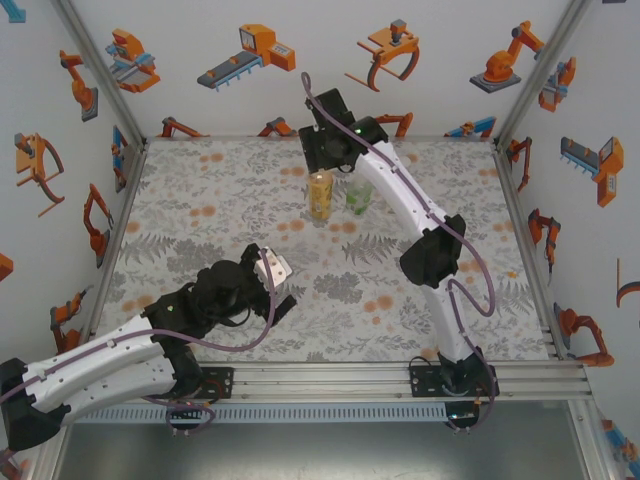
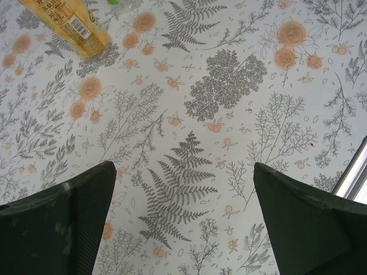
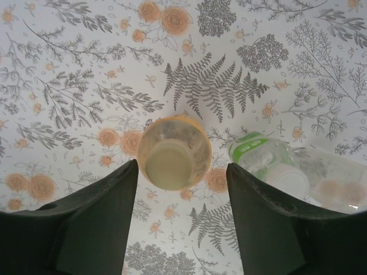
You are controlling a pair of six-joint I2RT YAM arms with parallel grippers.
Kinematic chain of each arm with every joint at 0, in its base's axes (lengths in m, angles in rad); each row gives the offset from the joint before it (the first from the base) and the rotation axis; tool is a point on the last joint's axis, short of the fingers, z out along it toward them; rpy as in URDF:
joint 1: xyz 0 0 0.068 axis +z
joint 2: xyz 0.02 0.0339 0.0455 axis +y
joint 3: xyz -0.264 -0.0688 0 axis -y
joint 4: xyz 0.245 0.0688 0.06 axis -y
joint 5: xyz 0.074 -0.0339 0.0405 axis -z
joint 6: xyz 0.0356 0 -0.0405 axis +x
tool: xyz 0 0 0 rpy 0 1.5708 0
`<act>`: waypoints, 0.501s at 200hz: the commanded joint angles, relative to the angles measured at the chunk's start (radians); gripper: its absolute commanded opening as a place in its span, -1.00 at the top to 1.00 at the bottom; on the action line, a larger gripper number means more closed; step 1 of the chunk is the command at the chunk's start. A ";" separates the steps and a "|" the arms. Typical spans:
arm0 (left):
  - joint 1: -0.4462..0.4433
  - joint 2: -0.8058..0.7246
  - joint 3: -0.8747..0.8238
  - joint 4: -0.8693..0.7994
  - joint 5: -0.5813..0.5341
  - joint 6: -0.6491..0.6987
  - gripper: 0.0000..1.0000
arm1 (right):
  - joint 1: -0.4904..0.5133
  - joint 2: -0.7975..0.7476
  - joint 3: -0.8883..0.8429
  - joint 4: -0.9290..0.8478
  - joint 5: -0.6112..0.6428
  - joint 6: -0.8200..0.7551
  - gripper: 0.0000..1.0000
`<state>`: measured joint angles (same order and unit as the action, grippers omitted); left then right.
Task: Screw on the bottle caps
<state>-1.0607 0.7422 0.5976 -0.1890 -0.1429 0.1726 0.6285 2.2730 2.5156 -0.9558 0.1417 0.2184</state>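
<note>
**Hovering over the amber bottle, both end effectors released**

In the top external view we see the flower-patterned table [image 1: 200, 210]. Near its far edge, in the upper centre of the frame, the amber bottle [image 1: 320, 197] stands upright. The green-tinted bottle [image 1: 358, 198] stands just beside it on the right. The right arm [image 1: 420, 225] reaches up the frame from the lower right, and the right end effector [image 1: 322, 163] hangs directly over the amber bottle. From this view we cannot tell how its jaws stand. The left end effector [image 1: 280, 285] sits left of centre, well apart from both bottles.

In the left wrist view the left end effector [image 2: 183, 166] is released. Its two dark fingers [image 2: 69, 223] sit in the lower corners, wide apart, with bare table between them. The amber bottle [image 2: 66, 23] shows in the upper left corner, with its barcode label [image 2: 80, 26] turned toward us.

In the right wrist view we look straight down on the amber bottle [image 3: 175, 152] at the centre of the frame. The yellowish cap [image 3: 170, 164] sits at its middle. The right end effector [image 3: 182, 166] is released, with a finger on either side of the bottle's top. A strip of table shows between the right-hand finger and the bottle, and the jaws clasp nothing. The green-tinted bottle [image 3: 255, 154] lies to the right of centre, blurred, with a whitish round top. We cannot tell whether that top is a cap.
</note>
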 commanded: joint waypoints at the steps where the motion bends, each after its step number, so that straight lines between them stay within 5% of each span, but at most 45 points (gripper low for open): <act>1: -0.004 -0.005 -0.010 0.030 -0.019 -0.016 -0.94 | -0.005 -0.024 0.030 -0.017 -0.010 -0.011 -0.32; 21: -0.004 0.000 -0.017 0.045 -0.031 -0.008 -0.94 | -0.006 -0.046 0.028 -0.024 -0.008 -0.021 -0.49; 31: -0.004 0.005 -0.021 0.054 -0.042 -0.005 -0.94 | -0.006 -0.059 0.020 -0.029 -0.002 -0.025 -0.97; 100: 0.067 0.061 -0.048 0.169 -0.096 0.024 -0.94 | -0.006 -0.202 -0.146 -0.040 0.122 -0.105 -0.98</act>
<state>-1.0332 0.7860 0.5674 -0.0998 -0.2165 0.1814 0.6285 2.1662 2.4275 -0.9760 0.1848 0.1669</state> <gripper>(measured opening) 0.973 0.990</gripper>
